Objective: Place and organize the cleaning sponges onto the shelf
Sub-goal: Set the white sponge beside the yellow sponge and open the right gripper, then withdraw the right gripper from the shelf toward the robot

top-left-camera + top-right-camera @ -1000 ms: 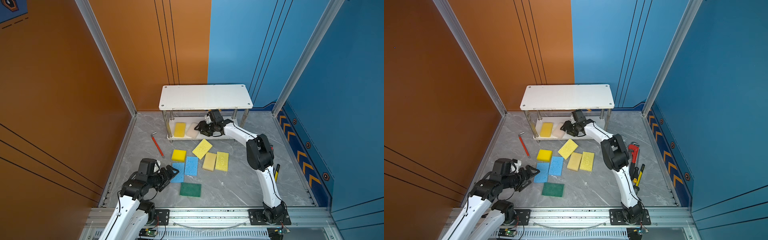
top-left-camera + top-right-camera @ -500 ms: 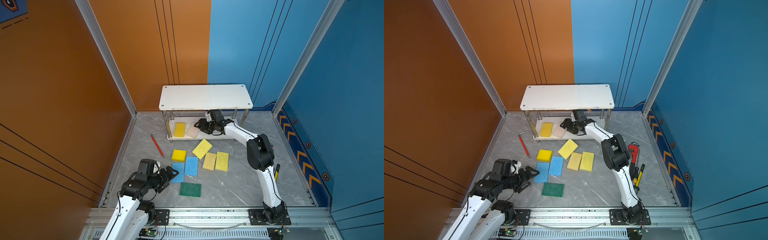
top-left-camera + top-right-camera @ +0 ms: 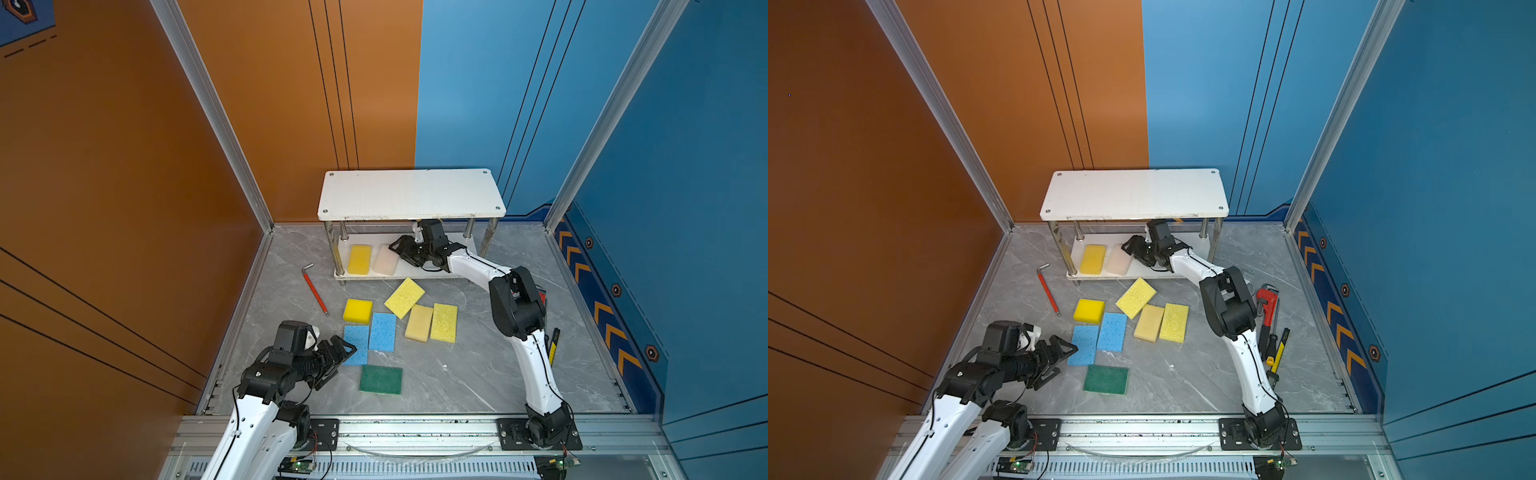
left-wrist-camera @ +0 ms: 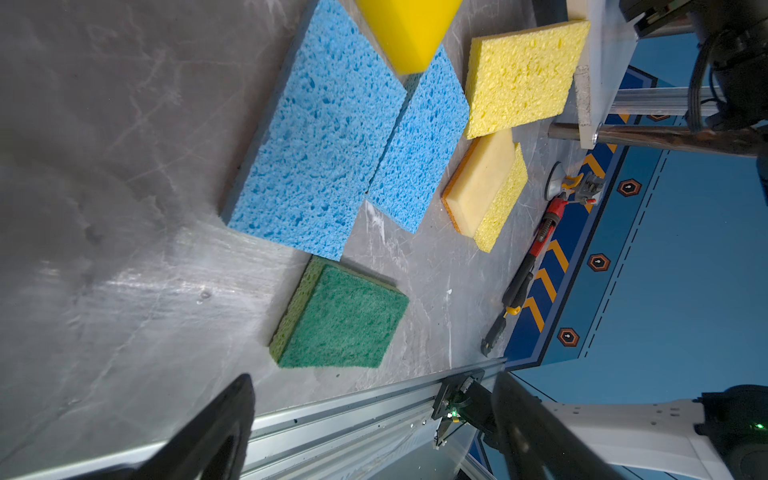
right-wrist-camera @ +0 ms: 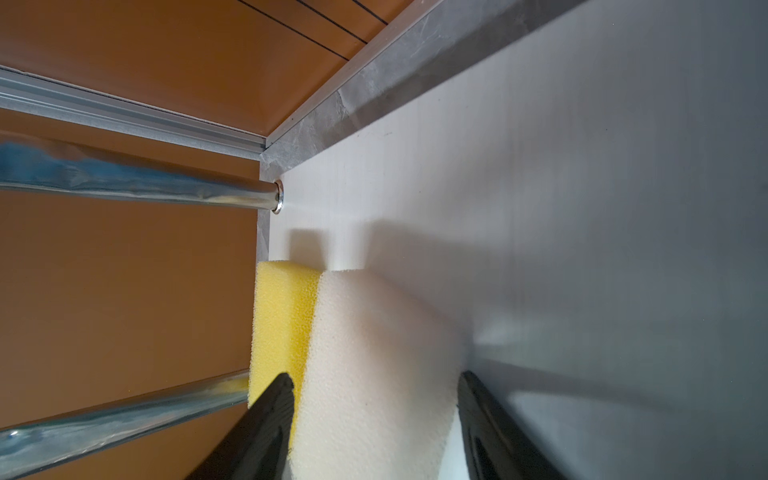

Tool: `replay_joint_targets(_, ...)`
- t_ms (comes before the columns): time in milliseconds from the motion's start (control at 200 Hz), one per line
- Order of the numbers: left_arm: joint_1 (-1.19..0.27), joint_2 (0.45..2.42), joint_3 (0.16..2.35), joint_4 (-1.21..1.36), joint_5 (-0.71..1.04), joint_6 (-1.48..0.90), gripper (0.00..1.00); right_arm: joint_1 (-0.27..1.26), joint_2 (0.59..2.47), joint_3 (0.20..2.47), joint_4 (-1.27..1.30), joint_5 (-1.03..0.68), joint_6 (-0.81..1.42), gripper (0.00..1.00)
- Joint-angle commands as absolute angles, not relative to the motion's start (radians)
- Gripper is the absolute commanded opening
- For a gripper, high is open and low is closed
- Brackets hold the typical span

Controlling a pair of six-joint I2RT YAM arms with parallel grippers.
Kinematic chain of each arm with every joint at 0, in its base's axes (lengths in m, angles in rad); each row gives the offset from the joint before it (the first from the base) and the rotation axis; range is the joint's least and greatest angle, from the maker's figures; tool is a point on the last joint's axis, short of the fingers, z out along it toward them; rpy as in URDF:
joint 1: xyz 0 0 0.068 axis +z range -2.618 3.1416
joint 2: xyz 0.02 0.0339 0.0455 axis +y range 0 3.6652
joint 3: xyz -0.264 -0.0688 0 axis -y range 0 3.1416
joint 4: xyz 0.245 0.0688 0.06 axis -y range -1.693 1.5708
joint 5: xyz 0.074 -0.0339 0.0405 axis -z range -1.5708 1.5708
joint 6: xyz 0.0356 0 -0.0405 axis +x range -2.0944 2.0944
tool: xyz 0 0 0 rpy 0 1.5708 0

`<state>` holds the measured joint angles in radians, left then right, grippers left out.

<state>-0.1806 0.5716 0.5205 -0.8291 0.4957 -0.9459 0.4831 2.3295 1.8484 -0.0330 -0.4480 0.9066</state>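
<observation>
You'll find no legible text anywhere; the hexagon badges [image 4: 598, 262] on the blue wall [image 4: 685, 249] carry marks too small to read.

- Sponges [image 3: 382, 331]: nine in all.
- Blue sponges [image 3: 356, 345] [image 3: 382, 331]: two.
- Bright yellow sponges [image 3: 358, 311] [image 3: 360, 259]: two.
- Pale yellow porous sponges [image 3: 404, 297] [image 3: 444, 322]: two.
- Tan sponge [image 3: 419, 323]: one.
- Cream-pink sponge [image 3: 385, 259]: one.
- Dark green sponge [image 3: 380, 379]: one.
- Shelf [image 3: 411, 193]: one, with two white boards.
- Red-handled hex key [image 3: 314, 291]: one.
- Red pipe wrench [image 3: 1266, 301]: one.
- Other hand tools [image 3: 1281, 349] beside the wrench: perhaps three; they are too small and bunched to count surely.
- Robot arms [image 3: 257, 411] [image 3: 515, 311]: two.
</observation>
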Motion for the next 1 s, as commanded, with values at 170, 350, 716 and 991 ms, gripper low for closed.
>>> replay_joint_targets(170, -0.17, 0.545, 0.513, -0.854, 0.521, -0.937, 0.9, 0.477, 2.382, 1.845, 0.031, -0.463, 0.946, 0.65)
replay_joint_targets(350, -0.169, 0.525, 0.503, -0.857, 0.521, -0.947, 0.9, 0.484, 2.403, 1.862, 0.041, -0.487, 0.954, 0.66)
replay_joint_targets(716, -0.169, 0.508, 0.495, -0.857, 0.513, -0.951, 0.9, 0.484, 2.395, 1.866, 0.013, -0.498, 0.943, 0.66)
replay_joint_targets(991, -0.162, 0.517, 0.492, -0.857, 0.505, -0.938, 0.91, 0.482, 2.392, 1.872, 0.002, -0.508, 0.943, 0.67)
